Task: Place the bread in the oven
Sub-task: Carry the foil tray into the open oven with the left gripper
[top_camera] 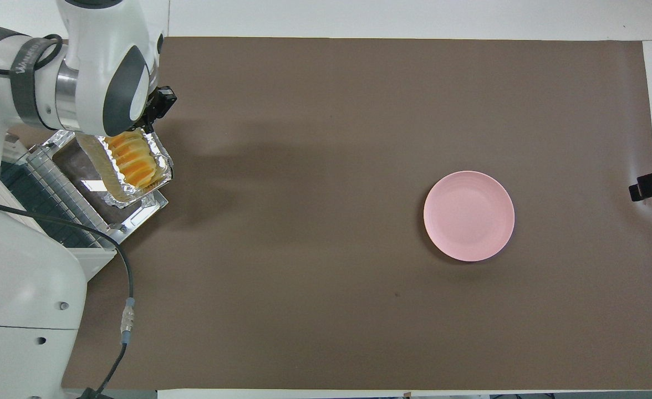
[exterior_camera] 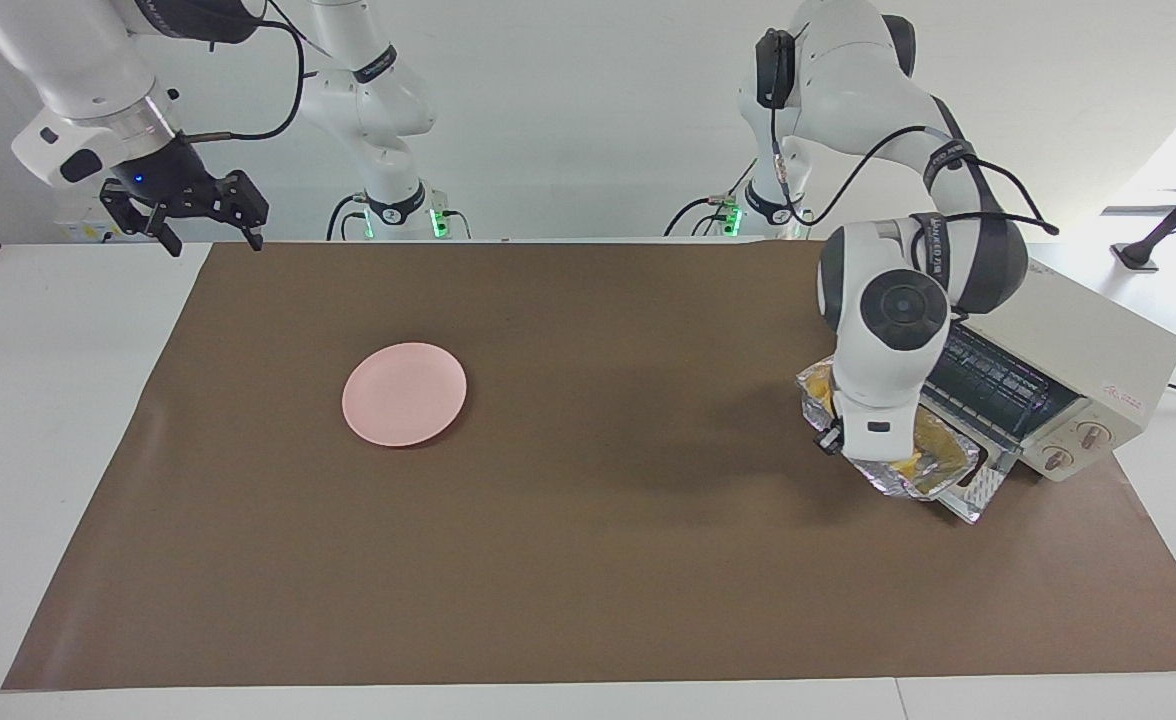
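Observation:
The bread (top_camera: 132, 158), a short row of golden slices, lies in a crinkled silver foil tray (top_camera: 137, 185). The tray is over the oven's open drop-down door (top_camera: 90, 202). The cream-white oven (exterior_camera: 1088, 360) stands at the left arm's end of the table, its wire rack (exterior_camera: 993, 385) showing. My left gripper (exterior_camera: 878, 450) is down at the tray, in front of the oven's opening, and its hand hides how it meets the tray. The bread also peeks out beside the hand in the facing view (exterior_camera: 938, 440). My right gripper (exterior_camera: 214, 243) is open and empty, waiting raised over the table's edge at the right arm's end.
A round pink plate (exterior_camera: 405, 393) lies on the brown mat (exterior_camera: 588, 560), toward the right arm's end. The oven's two knobs (exterior_camera: 1073, 445) face away from the robots. A cable (top_camera: 126, 288) hangs from the left arm.

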### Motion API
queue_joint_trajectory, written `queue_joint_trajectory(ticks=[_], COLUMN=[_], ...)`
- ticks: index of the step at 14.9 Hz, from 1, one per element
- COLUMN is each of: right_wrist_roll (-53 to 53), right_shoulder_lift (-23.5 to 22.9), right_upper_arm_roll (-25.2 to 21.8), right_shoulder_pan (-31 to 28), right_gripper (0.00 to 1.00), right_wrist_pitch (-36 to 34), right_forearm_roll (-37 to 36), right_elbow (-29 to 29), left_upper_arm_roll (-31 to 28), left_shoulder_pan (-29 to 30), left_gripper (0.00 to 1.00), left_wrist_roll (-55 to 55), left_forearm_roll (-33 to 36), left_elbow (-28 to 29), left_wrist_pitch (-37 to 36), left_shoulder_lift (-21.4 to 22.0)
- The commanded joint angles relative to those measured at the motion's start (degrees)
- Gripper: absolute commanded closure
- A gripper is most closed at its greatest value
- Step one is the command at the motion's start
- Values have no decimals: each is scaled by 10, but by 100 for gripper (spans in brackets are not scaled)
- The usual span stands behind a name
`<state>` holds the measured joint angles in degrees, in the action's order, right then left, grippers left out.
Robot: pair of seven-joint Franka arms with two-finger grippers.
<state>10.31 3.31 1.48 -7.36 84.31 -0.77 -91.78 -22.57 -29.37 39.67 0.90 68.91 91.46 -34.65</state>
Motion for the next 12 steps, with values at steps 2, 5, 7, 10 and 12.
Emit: queue_joint_trajectory(ticks=[2,5,7,10,12], right_wrist_roll=[8,8,8,8,8], right_shoulder_lift=[14,14,14,14,14], right_upper_arm_roll=[8,8,8,8,8], right_shoulder_pan=[-10,-10,-10,-10,-10], right_gripper=[0,0,0,0,0], right_wrist_pitch=[2,2,1,1,1], right_forearm_roll=[-5,-5,-5,-5,-5], right_elbow=[-15,-15,-15,-15,-15], left_upper_arm_roll=[-1,-5,-8,-20,-20], left_shoulder_pan=[29,40,50,51,49], left_gripper=[100,100,100,100,100], left_wrist_roll=[-30,-43,-44,-41,-36], left_forearm_roll=[10,10,10,15,24], left_elbow=[47,80,94,127,147], left_wrist_pitch=[-21,-14,-21,-28,-29], left_shoulder_lift=[34,47,54,71,83])
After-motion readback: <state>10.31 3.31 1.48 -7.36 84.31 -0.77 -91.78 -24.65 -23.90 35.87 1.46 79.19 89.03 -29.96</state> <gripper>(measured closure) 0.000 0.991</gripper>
